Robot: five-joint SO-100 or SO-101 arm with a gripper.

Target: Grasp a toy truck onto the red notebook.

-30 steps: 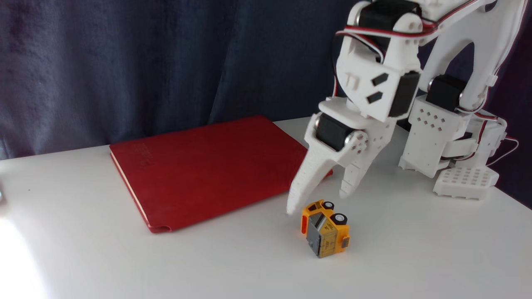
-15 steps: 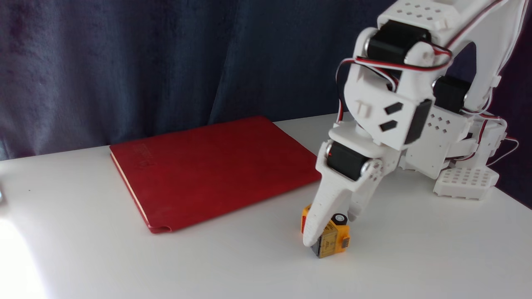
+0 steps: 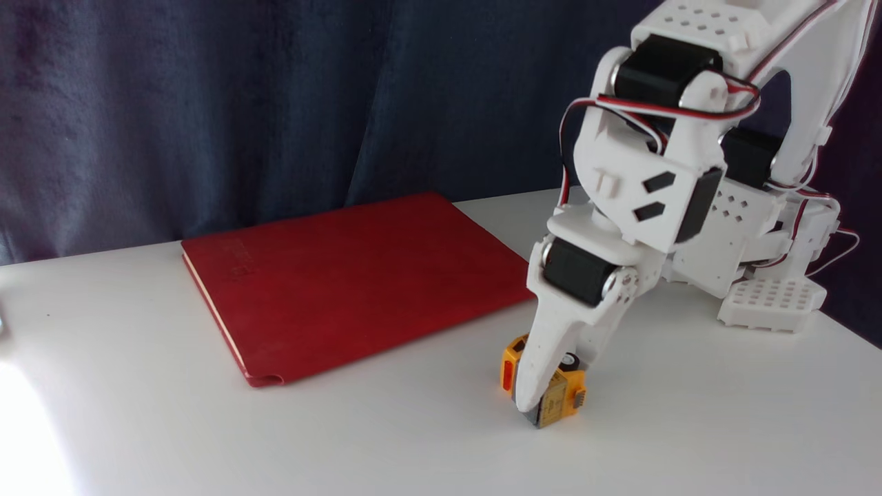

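The white flat surface [image 3: 386, 441] carries everything in the fixed view, with a dark blue-grey curtain [image 3: 207, 103] hanging behind it. The large flat rectangular red notebook with a dark red soft cover [image 3: 344, 282] lies toward the back left of the surface, cover up and bare. The white plastic arm with black motors and red-and-white wiring [image 3: 661, 165] stands at the right on its base and folds forward and down: the upper link slopes from the top right corner, the wrist block hangs below it, and the tool [image 3: 544, 393] points steeply downward and slightly left, its tips at or just above the surface. The small boxy orange-yellow toy truck with a grey panel and black wheels [image 3: 561, 403] sits on the surface near the front, just beside the notebook's near right corner but apart from it, and appears tipped onto its side with one wheel facing up. The tool's broad white finger [image 3: 541, 358] lies across the truck's near face and the second finger drops behind it, so the tool appears closed on the truck, though contact on the far side is hidden. The step in hand is judged to be the grasp itself. The next move calls for opening the tool and gripping the truck anew, then a straight lift clear of the surface, then a carry up and left over the red cover before release.
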